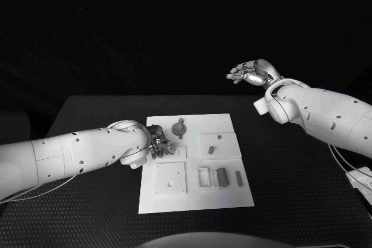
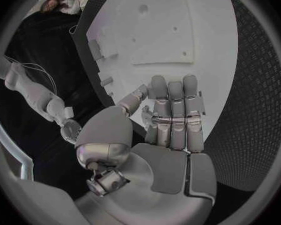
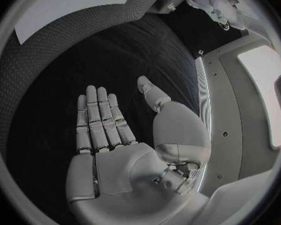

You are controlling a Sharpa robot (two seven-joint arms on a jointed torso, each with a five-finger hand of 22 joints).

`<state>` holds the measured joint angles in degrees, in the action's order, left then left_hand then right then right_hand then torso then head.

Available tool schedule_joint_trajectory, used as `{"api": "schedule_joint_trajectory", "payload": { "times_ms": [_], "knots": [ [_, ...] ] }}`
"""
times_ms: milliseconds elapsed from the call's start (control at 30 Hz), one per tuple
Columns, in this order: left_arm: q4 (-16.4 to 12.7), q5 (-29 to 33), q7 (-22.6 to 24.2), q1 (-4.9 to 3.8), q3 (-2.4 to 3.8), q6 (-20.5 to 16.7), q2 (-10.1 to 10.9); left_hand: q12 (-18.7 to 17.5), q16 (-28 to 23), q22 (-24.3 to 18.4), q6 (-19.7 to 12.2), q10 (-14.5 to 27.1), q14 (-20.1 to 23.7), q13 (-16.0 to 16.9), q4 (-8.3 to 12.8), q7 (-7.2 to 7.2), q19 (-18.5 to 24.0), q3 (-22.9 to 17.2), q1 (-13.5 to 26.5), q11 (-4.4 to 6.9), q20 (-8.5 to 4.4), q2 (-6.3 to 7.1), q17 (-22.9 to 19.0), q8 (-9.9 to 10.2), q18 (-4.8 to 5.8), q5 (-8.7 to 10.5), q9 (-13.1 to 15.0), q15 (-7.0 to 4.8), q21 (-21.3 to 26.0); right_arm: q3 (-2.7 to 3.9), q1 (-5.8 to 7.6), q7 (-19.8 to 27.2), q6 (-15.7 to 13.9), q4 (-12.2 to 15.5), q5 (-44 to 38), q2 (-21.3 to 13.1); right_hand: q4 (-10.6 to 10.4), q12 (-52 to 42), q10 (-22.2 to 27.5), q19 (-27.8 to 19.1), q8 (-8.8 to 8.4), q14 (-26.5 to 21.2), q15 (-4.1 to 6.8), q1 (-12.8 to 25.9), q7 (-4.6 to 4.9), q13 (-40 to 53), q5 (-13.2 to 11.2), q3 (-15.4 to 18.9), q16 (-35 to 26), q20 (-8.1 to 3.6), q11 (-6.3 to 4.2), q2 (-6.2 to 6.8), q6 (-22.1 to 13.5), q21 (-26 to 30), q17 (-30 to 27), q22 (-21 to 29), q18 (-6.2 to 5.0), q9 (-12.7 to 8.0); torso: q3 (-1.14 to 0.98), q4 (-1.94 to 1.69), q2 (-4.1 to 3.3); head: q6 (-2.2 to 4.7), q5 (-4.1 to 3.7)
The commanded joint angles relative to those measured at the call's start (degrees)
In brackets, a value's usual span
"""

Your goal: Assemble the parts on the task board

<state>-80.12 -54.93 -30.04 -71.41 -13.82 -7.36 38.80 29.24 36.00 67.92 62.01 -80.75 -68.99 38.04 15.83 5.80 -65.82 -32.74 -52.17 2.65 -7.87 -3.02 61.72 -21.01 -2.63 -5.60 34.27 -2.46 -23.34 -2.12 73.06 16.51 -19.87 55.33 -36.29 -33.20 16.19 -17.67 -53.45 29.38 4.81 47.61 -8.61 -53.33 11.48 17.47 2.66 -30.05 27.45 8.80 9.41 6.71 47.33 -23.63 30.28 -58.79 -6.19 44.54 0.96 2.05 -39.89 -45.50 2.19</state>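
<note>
The white task board (image 1: 194, 202) lies mid-table. On it are a round grey part (image 1: 179, 128) at the far end, a small peg (image 1: 210, 149) on a raised square (image 1: 221, 137), a flat square plate (image 1: 170, 178), and grey blocks (image 1: 222, 177) beside a slim bar (image 1: 238, 177). My left hand (image 1: 159, 143) hovers over the board's left edge, near the round part. In the left wrist view the left hand (image 2: 172, 120) has curled fingers and most likely holds something above the board (image 2: 172, 15). My right hand (image 1: 252, 73) is raised beyond the table's far right corner, and the right hand (image 3: 106, 135) is flat and empty.
The black table (image 1: 93, 113) surrounds the board with free room on each side. My right forearm (image 1: 326, 116) hangs over the table's right side. Cables (image 1: 352, 175) trail at the right edge.
</note>
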Motion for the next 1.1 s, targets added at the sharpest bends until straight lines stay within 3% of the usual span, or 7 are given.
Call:
{"api": "schedule_joint_trajectory", "payload": {
  "times_ms": [33,233,333,567,1100],
  "knots": [
    [0.04,-0.43,-0.12,0.03,-0.01,0.86,-0.19,0.37,0.36,0.10,3.78,0.44,0.26,0.07,0.19,-3.19,-0.09,-0.22,0.00,0.67,-0.17,-0.42,-0.10,-0.18,-0.87,-0.29,0.05,0.04,-0.02,0.04,0.01,0.46,0.86,-0.01,0.06,0.05,0.11,0.34,-0.49,-0.47,-0.21,-0.16,-0.32,0.24,0.16,-0.08,-0.03,0.32,-0.37,0.09,-0.11,-0.39,0.36,0.37,-0.07,0.08,0.26,-0.06,-0.02,0.02,-0.01,-0.01,0.01],
    [0.21,-0.47,0.03,0.03,-0.01,0.86,-0.45,0.65,0.65,0.26,4.00,0.45,0.30,0.18,-0.01,-3.25,-0.15,-0.08,0.33,0.71,-0.18,-0.05,-0.21,-0.20,-0.87,-0.11,0.17,0.03,0.02,0.04,0.01,0.42,0.93,0.08,0.06,0.04,0.13,0.38,-0.52,-0.50,-0.21,-0.18,-0.33,0.24,0.16,-0.13,-0.03,0.34,-0.41,0.09,-0.11,-0.38,0.36,0.42,-0.08,0.09,0.27,-0.06,-0.02,0.03,-0.01,-0.08,0.06],
    [0.32,-0.49,0.06,0.03,-0.01,1.05,-0.58,1.44,1.44,0.66,4.50,0.44,0.32,0.53,-0.71,-3.44,-0.32,0.11,0.94,0.86,-0.24,0.26,-0.36,-0.20,-0.91,1.40,0.42,-0.04,0.11,0.04,0.01,0.41,1.00,0.14,0.06,0.05,0.15,0.40,-0.54,-0.53,-0.22,-0.19,-0.34,0.24,0.16,-0.16,-0.03,0.36,-0.43,0.10,-0.11,-0.38,0.35,0.44,-0.08,0.09,0.28,-0.07,-0.05,0.05,0.01,-0.10,0.11],
    [0.25,-2.38,-0.36,0.03,-0.01,1.57,-0.88,2.84,2.74,1.42,5.42,0.10,0.19,1.17,-1.06,-3.82,-0.65,0.19,1.16,1.18,-0.37,0.43,-0.35,-0.40,-0.99,0.76,0.81,-0.15,-0.05,0.04,0.01,0.39,1.07,0.12,0.06,0.11,0.16,0.46,-0.58,-0.58,-0.22,-0.23,-0.36,0.26,0.16,-0.23,-0.03,0.40,-0.49,0.11,-0.11,-0.35,0.35,0.51,-0.09,0.10,0.30,-0.07,-0.05,0.07,0.01,-0.20,0.10],
    [0.20,-4.55,-0.57,0.03,0.00,1.24,-1.25,8.24,8.67,5.80,7.13,0.38,0.61,3.07,0.53,-4.84,-1.27,-0.52,2.72,2.17,-0.88,-0.58,-1.75,-1.78,-1.22,-6.28,2.49,-0.64,-1.15,0.04,0.01,0.36,1.19,0.07,0.07,0.13,0.16,0.55,-0.67,-0.68,-0.22,-0.31,-0.41,0.26,0.16,-0.37,-0.03,0.45,-0.59,0.14,-0.11,-0.39,0.37,0.62,-0.10,0.12,0.33,-0.08,-0.01,0.03,0.01,-0.21,-0.02]
  ]
}}
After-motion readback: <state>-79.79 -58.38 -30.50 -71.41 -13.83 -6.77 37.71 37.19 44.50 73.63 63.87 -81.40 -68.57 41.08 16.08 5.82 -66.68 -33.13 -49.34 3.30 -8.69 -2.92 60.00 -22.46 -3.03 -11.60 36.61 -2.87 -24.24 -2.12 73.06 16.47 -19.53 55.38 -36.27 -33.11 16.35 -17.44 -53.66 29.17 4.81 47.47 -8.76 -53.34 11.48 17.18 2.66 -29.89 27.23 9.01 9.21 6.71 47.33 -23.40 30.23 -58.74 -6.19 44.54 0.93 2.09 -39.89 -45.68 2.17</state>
